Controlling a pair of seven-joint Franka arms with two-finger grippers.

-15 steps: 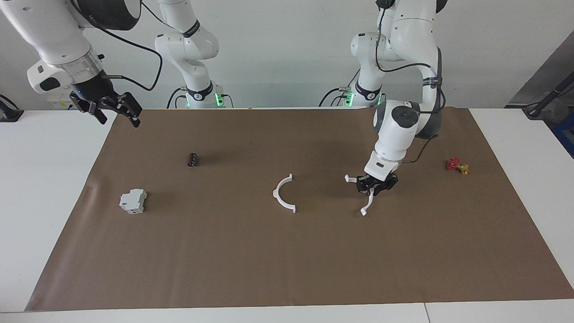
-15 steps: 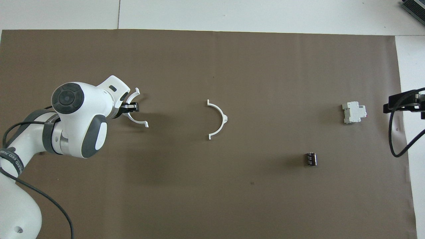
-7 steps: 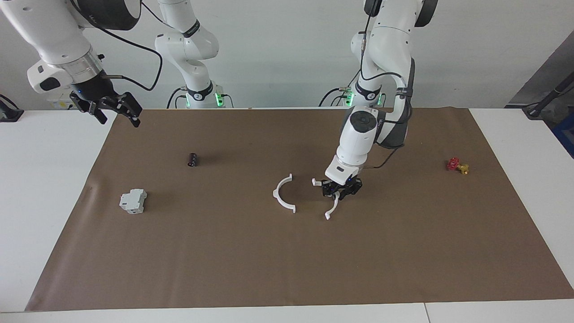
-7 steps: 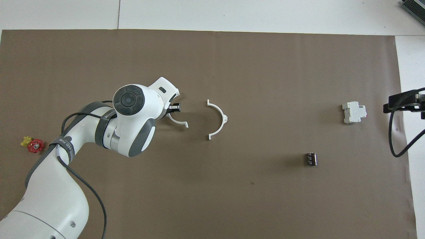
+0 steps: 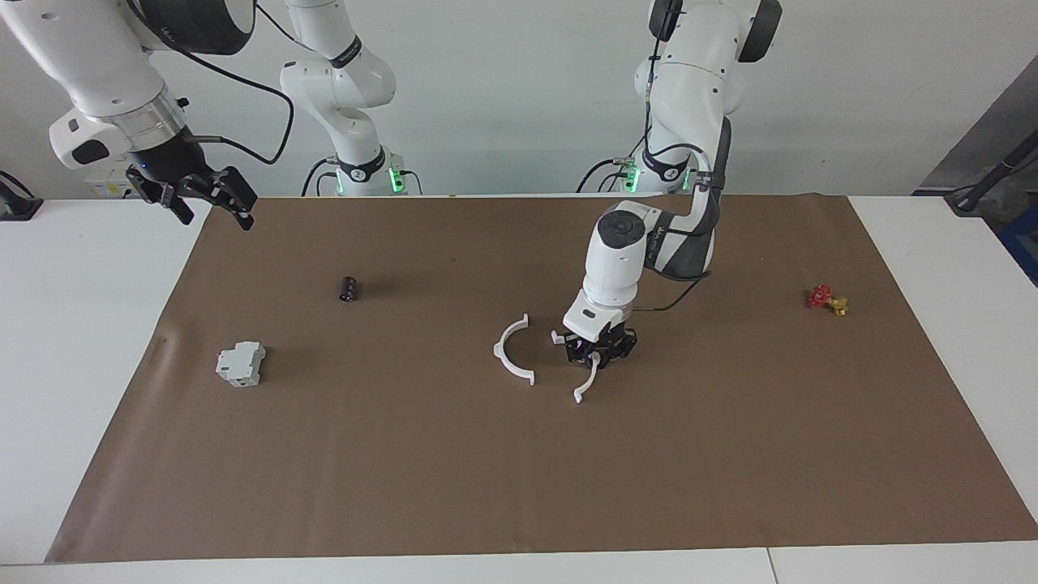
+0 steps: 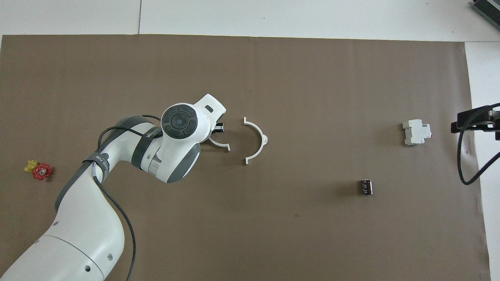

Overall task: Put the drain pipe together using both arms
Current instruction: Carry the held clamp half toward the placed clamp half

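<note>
Two white half-rings make up the drain pipe, and they are not yet joined. One half-ring lies flat on the brown mat near the middle of the bench, its open side turned toward the left arm's end, ready to receive its mate. The other half-ring is pinched in the left pincer, pressed together on the middle of the arc so both tabbed ends stay free. It is carried low over the mat, just beside the resting piece, with a small gap between them and its open side facing the first. Gripping mid-arc probably lets the tabs meet squarely. The right pincer waits, spread, over the mat's edge at the right arm's end. A grey-white box and a small black cylinder lie toward that end, well apart from the rings. A red and yellow valve sits toward the left arm's end.
</note>
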